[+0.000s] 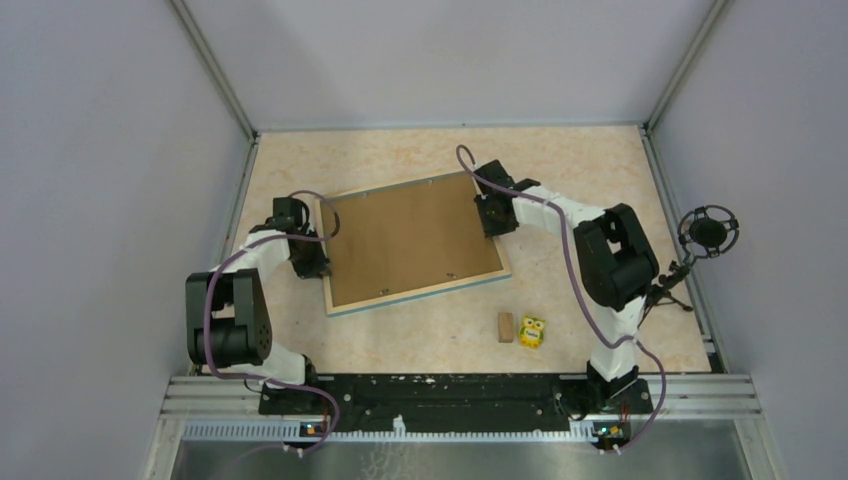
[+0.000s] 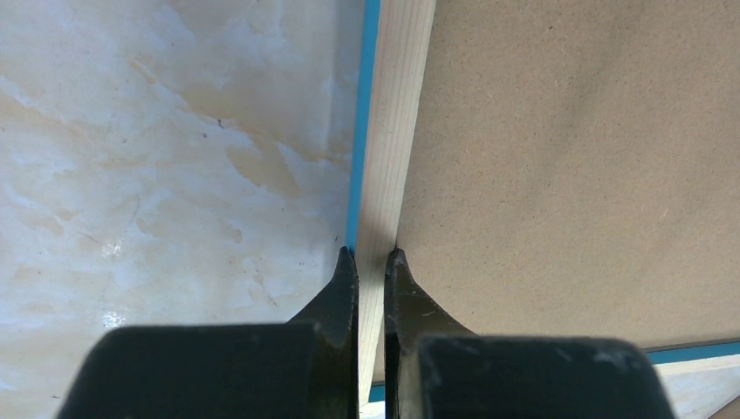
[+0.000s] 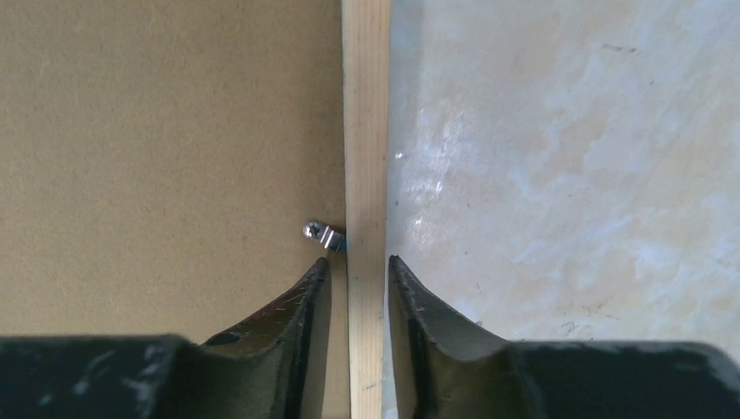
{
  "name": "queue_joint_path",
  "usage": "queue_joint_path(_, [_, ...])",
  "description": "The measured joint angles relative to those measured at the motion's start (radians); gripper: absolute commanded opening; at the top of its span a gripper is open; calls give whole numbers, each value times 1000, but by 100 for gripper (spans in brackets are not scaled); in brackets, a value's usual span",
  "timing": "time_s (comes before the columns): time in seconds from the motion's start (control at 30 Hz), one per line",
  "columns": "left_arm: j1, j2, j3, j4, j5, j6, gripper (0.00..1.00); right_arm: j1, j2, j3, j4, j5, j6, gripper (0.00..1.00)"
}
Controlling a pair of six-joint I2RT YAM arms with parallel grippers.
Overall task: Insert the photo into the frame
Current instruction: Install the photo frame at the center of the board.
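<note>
Downward, left arm (image 1: 232,305) bent, fingers (image 2: 342,292) pinching frame (image 2: 390,131)

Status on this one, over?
Left pincer shut on frame rail. Right pincer open, astride opposite rail. Frame face down, backing board in, photo unseen. Nothing blocking.

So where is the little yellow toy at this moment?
In the top view the yellow toy sits on the table, toward its near right side, just right of the small wooden block and left of the right arm's base.
</note>
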Motion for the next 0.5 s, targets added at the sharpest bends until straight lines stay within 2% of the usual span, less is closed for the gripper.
queue_joint_path(0.1, [0,0,0,0,0,0,0,0,-13,-16,-21,-27,27,55])
queue_joint_path(0.23, [9,1,0,0,11,-3,0,0,-103,-125,-31,-58,69,67])
queue_joint_path(0.37, [25,7,1,0,37,-7,0,0,-193,-226,-37,-62,130,74])
queue_joint_path(0.5, [39,11,2,0,60,-8,0,0,-272,-298,-37,-72,256,73])
